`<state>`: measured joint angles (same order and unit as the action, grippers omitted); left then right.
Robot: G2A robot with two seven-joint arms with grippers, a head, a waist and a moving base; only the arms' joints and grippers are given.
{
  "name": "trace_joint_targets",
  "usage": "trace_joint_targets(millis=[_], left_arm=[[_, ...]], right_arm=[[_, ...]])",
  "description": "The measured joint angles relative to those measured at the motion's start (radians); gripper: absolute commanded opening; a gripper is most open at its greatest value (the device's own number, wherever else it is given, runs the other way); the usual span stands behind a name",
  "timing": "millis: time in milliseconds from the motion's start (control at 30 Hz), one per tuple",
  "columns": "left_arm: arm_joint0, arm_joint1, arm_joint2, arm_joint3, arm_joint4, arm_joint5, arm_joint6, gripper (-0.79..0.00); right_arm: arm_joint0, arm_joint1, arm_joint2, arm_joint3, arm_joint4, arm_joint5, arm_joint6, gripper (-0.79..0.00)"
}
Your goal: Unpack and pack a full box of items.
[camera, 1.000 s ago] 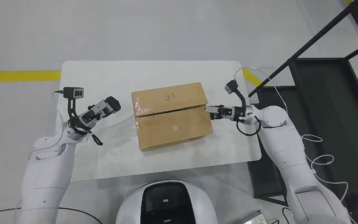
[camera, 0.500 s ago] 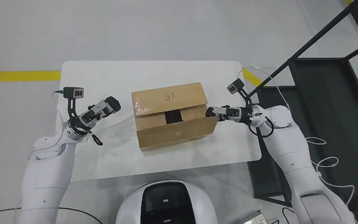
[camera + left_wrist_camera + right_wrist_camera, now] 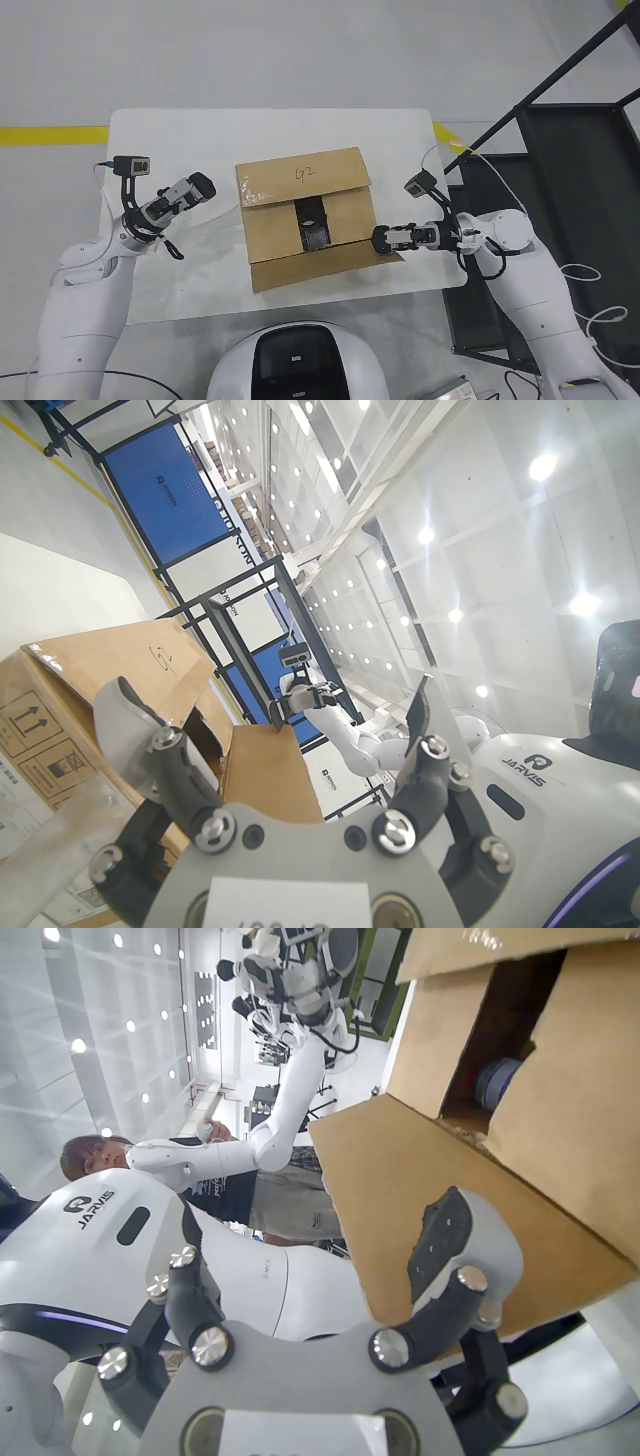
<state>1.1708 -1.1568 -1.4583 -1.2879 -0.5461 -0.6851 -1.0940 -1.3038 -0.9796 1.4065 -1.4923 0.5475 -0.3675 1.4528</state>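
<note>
Pulled down-frame by the right gripper [image 3: 384, 240] (grip not discernible), the front flap [image 3: 320, 266] of the cardboard box [image 3: 300, 178] at frame centre is opened, so unpacking can be begun; the left gripper [image 3: 203, 186] is held wide.

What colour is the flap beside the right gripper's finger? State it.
Plain brown cardboard; the flap shows best in the right wrist view.

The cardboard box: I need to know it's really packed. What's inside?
Through the gap between its flaps, the cardboard box shows a dark interior with one rounded bluish-grey item. The flaps cover everything else, so how full it is cannot be seen.
</note>
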Motion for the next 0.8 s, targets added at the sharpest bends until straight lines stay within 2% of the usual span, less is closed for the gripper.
trace_joint_targets(millis=[133, 433, 800], left_arm=[[0.0, 0.0, 0.0, 0.0, 0.0, 0.0, 0.0, 0.0], [0.0, 0.0, 0.0, 0.0, 0.0, 0.0, 0.0, 0.0], [0.0, 0.0, 0.0, 0.0, 0.0, 0.0, 0.0, 0.0]], right_arm=[[-0.019, 0.01, -0.028, 0.006, -0.034, 0.003, 0.003, 0.0], [0.016, 0.009, -0.136, 0.117, -0.084, -0.018, -0.018, 0.0], [0.056, -0.003, -0.219, 0.221, -0.242, -0.111, -0.153, 0.0]])
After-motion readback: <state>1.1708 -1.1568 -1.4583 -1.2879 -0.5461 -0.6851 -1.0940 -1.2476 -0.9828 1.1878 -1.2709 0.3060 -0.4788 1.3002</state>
